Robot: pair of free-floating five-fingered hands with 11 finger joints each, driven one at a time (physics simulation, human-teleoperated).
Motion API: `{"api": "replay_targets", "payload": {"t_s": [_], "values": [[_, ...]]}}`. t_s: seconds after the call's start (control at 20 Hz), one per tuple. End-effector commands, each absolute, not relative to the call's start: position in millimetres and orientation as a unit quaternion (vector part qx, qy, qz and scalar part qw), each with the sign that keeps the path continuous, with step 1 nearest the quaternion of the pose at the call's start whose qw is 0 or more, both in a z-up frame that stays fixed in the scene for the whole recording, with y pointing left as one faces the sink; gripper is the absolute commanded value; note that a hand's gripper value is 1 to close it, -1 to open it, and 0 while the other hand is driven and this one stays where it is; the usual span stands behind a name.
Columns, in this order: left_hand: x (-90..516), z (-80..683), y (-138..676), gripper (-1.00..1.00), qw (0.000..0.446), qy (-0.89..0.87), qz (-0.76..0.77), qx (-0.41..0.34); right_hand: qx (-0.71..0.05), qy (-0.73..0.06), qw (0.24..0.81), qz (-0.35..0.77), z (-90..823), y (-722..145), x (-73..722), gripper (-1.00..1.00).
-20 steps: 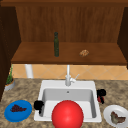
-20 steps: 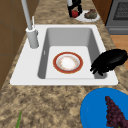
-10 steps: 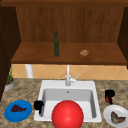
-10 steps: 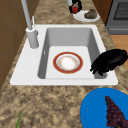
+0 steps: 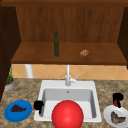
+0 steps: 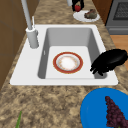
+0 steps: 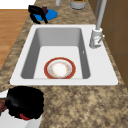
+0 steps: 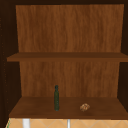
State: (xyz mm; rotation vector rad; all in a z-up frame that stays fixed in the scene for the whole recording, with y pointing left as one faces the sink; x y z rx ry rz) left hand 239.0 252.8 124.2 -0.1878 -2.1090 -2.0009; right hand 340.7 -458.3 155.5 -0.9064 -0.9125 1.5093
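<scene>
Right robot hand (image 5: 117, 98) has moved rightward, still curled round red fruit (image 6: 78, 7).

Light was even and flat, with no glare anywhere. The sink (image 6: 67, 42) basin showed soft grey shading on its walls. Beneath the shelf (image 5: 67, 53) it stayed bright, and the edges looked soft throughout.

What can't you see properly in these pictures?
- The red-rimmed plate in the sink: in the front view a big red ball covers it.
- The right hand: in the right side view its dark bulk hides what it holds; a little red shows.
- The small brown lump on the shelf: too small to name.
- The blue plate: the left side view's edge cuts it off.
</scene>
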Motion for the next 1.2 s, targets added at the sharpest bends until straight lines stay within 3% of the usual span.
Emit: {"api": "replay_targets", "payload": {"t_s": [0.0,0.4,0.8,1.15], "values": [[239,124,253,0.0,0.114,-0.719,-0.682,-0.064,-0.384,-0.384,0.565,0.621,142,-476,328,1.0],[239,124,253,0.0,0.114,-0.719,-0.682,-0.064,-0.38,-0.4,0.556,0.622,96,-507,337,1.0],[239,124,253,0.0,0.114,-0.719,-0.682,-0.064,-0.35,-0.39,0.594,0.61,108,-505,316,1.0],[239,124,253,0.0,0.114,-0.719,-0.682,-0.064,-0.399,-0.429,0.541,0.603,130,-499,287,1.0]]}}
